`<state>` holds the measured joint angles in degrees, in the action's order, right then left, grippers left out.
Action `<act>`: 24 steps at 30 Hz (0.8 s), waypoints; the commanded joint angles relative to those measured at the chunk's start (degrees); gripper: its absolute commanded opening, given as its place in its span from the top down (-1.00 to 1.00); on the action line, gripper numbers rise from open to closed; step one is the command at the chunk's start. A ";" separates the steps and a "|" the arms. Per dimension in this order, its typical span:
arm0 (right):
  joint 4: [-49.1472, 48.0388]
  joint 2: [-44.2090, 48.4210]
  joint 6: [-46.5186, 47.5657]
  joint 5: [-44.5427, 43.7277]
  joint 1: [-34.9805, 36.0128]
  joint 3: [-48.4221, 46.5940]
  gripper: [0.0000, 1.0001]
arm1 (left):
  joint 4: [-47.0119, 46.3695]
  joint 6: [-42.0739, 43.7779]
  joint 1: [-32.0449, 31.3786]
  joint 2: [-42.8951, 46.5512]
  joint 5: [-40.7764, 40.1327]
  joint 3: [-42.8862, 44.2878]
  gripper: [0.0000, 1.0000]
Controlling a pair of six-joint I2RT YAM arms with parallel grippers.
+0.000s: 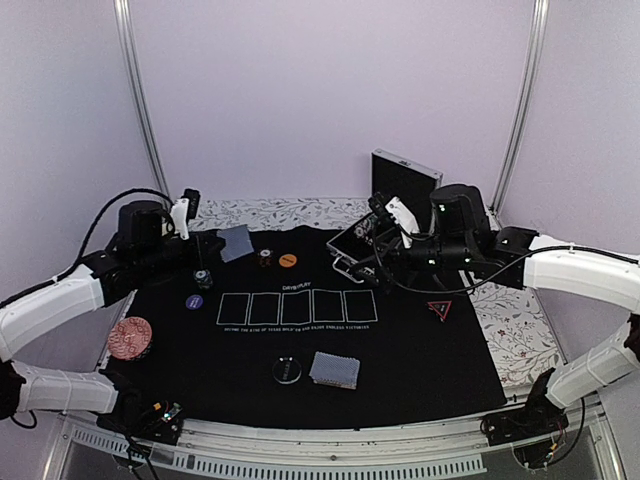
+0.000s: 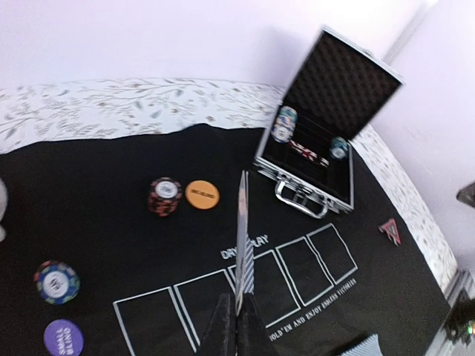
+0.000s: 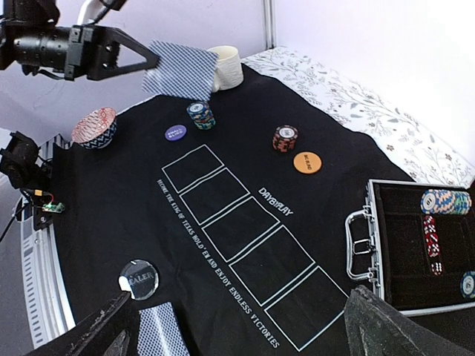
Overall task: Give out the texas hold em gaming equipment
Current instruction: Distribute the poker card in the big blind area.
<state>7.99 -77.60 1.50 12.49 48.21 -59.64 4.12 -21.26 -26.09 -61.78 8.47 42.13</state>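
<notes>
So, on the mat (image 1: 400, 370): 3 discs (image 3: 306, 162), 2 chip stacks (image 3: 285, 138), 1 triangle (image 1: 438, 309).

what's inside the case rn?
The case holds a blue-white chip stack, a row of red dice and a lone chip. From above, the right arm hides part of it.

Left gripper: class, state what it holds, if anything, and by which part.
A playing card, back showing, pinched at one edge by the left gripper and raised in the air.
</notes>
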 commanded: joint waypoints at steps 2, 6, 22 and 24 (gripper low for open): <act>-4.50 2.81 -0.99 -1.32 -1.51 4.32 -0.98 | 8.04 -11.53 6.54 4.93 -10.54 -2.14 1.00; -5.23 3.06 -0.49 -1.13 -2.17 5.57 -0.99 | 9.19 -14.93 12.84 5.55 -9.37 -3.33 1.00; -6.01 4.21 0.76 -0.76 -4.59 9.47 -0.98 | 8.76 -11.71 19.58 2.91 -4.48 0.44 1.00; -6.00 3.73 1.10 -0.49 -4.65 8.94 -0.98 | 8.05 -11.37 18.57 -1.02 -3.14 3.59 1.00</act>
<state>3.31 -74.06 1.48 12.08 44.14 -50.11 14.46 -34.70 -6.55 -57.69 1.02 40.34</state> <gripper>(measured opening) 0.988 0.007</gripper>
